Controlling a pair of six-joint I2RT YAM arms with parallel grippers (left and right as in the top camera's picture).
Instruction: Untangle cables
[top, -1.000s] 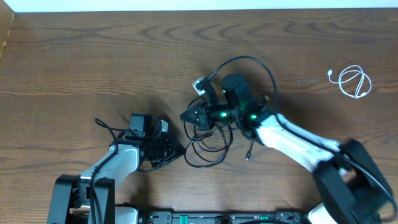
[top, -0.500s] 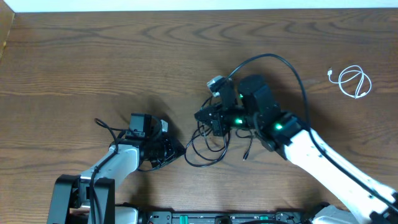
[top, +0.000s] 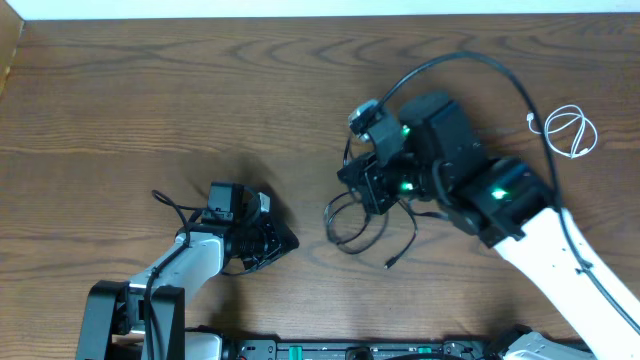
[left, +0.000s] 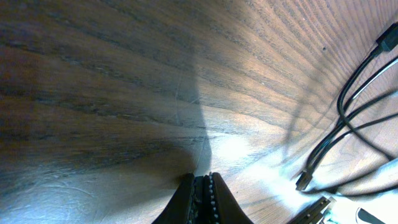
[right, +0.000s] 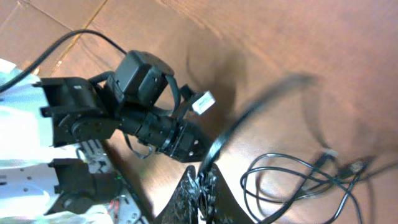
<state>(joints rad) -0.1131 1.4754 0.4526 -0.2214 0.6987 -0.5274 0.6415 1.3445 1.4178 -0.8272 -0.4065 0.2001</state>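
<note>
Two black cables (top: 357, 226) lie tangled in loose loops at the table's middle. My right gripper (top: 350, 190) is shut on a strand of one black cable; in the right wrist view the jaws (right: 202, 182) pinch the strand (right: 245, 121), and the loops (right: 298, 183) trail to the right. The white cable (top: 570, 131) lies coiled apart at the far right. My left gripper (top: 286, 240) is shut and empty, left of the tangle. In the left wrist view its jaws (left: 202, 186) are closed low over the wood, and the black cables (left: 348, 118) with their plug ends show at the right.
The table's far edge runs along the top of the overhead view. The left arm body (right: 140, 112) with its thick black wires shows in the right wrist view. A black equipment rail (top: 330, 350) lies along the near edge.
My right gripper has moved right and slightly away, dragging the black cable tangle rightward and away from the left gripper. The left arm has not moved.
</note>
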